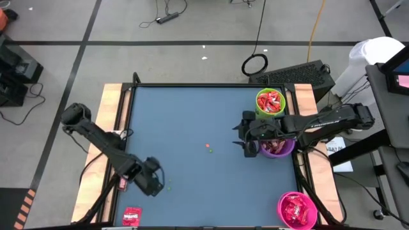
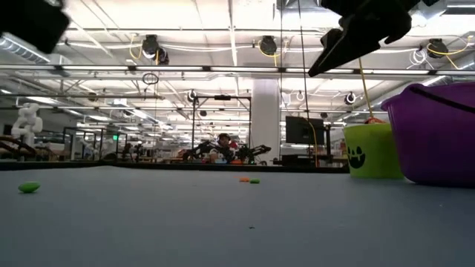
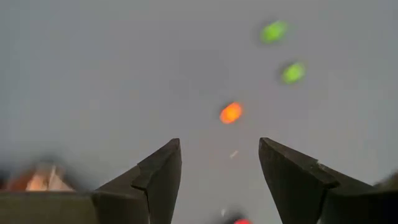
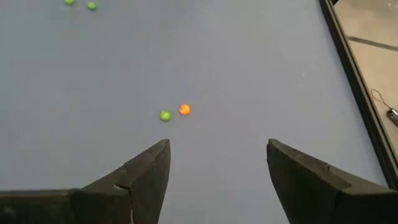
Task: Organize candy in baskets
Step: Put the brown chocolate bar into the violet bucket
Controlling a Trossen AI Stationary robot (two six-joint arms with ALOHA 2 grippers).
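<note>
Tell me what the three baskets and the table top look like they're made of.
The green basket, purple basket and pink basket look like moulded plastic: bright uniform colour, smooth slightly glossy walls. The table top looks like a matte blue-grey sheet, perhaps a mat, without glare.

Three baskets stand on the desk point(image 1: 192, 121): green point(image 1: 270, 103), purple point(image 1: 276, 147), pink point(image 1: 297, 209). One red packet point(image 1: 131, 216) lies on the mat; two dots point(image 1: 209, 148) mid-table.

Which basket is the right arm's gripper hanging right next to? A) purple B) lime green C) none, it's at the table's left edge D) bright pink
A: in the high view the right gripper, jaws open and empty, hangs beside the purple basket, with the lime green basket just beyond and the bright pink basket well apart at the table's near corner.
</note>
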